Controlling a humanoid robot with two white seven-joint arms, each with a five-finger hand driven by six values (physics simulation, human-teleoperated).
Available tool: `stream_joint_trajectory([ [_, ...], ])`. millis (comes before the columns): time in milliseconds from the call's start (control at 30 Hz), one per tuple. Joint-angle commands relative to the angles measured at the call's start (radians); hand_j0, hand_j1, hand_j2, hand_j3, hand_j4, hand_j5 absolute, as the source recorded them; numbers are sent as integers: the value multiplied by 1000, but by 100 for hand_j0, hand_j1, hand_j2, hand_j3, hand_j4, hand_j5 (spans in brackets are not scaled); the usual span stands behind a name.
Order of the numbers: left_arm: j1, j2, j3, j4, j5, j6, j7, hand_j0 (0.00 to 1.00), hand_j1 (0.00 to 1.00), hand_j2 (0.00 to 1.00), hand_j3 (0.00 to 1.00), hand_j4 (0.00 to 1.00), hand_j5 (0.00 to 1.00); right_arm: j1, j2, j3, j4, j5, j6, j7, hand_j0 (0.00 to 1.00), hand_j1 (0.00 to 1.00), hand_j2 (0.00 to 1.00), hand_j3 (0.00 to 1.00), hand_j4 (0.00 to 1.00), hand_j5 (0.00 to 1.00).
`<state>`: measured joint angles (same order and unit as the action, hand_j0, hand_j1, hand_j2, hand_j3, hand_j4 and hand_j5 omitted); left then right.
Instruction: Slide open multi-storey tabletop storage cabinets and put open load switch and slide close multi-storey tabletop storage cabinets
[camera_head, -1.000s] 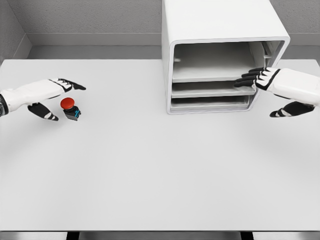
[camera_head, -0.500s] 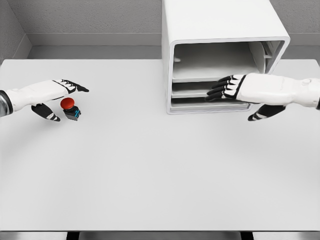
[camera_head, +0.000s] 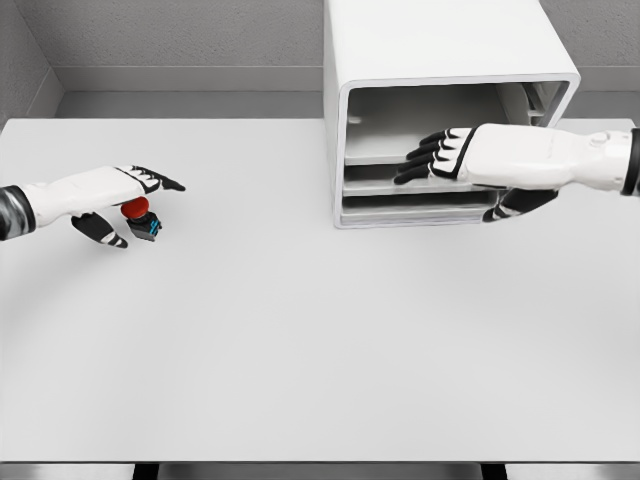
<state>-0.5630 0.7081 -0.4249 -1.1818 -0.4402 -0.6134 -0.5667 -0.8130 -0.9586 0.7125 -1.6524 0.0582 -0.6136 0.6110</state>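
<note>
We record a white desk (camera_head: 300, 340) bounded by grey walls, carrying a white multi-storey storage cabinet (camera_head: 440, 60) at its far edge, right of centre. The cabinet front is open to us and shows stacked shallow drawers (camera_head: 420, 208), their front lips roughly flush with the frame; the top bay above them is tall and hollow.

The right hand (camera_head: 450, 156) enters from the right edge and reaches across the cabinet front. Its black-tipped fingers (camera_head: 415, 160) are extended and slightly spread, lying level with the upper drawer lip; we cannot tell whether they touch it. The thumb hangs lower, in front of the bottom drawers toward the cabinet's right side. The hand grips nothing that we can see.

The load switch (camera_head: 141, 218), a small black body with a red mushroom button on top and a blue patch on its side, stands on the desk at the far left, well apart from the cabinet. The left hand (camera_head: 115, 200) comes in from the left edge and brackets it: the straightened fingers (camera_head: 155, 181) pass just above and behind the red button, the thumb sits on the near side to the left. The hand is open, and we cannot confirm contact with the switch
</note>
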Motion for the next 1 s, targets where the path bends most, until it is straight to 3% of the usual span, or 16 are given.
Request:
stream_joint_trajectory([
  [0, 0, 2, 0, 2, 8, 3, 2, 85, 85, 85, 85, 85, 85, 0, 4, 1, 16, -5, 3, 0, 100, 100, 100, 100, 100, 100],
  [133, 2, 5, 0, 1, 12, 3, 2, 55, 55, 55, 55, 55, 55, -28, 40, 38, 37, -3, 51, 0, 100, 100, 100, 100, 100, 100],
  [167, 2, 5, 0, -1, 12, 3, 2, 53, 53, 53, 53, 53, 53, -37, 47, 54, 54, -3, 57, 0, 100, 100, 100, 100, 100, 100],
  [500, 9, 13, -2, -10, 49, 3, -2, 46, 46, 46, 46, 46, 46, -64, 89, 100, 178, -3, 86, 0, 100, 100, 100, 100, 100, 100],
  [967, 57, 159, 0, -352, 282, 3, -5, 45, 45, 45, 45, 45, 45, -86, 89, 110, 283, -1, 84, 0, 100, 100, 100, 100, 100, 100],
])
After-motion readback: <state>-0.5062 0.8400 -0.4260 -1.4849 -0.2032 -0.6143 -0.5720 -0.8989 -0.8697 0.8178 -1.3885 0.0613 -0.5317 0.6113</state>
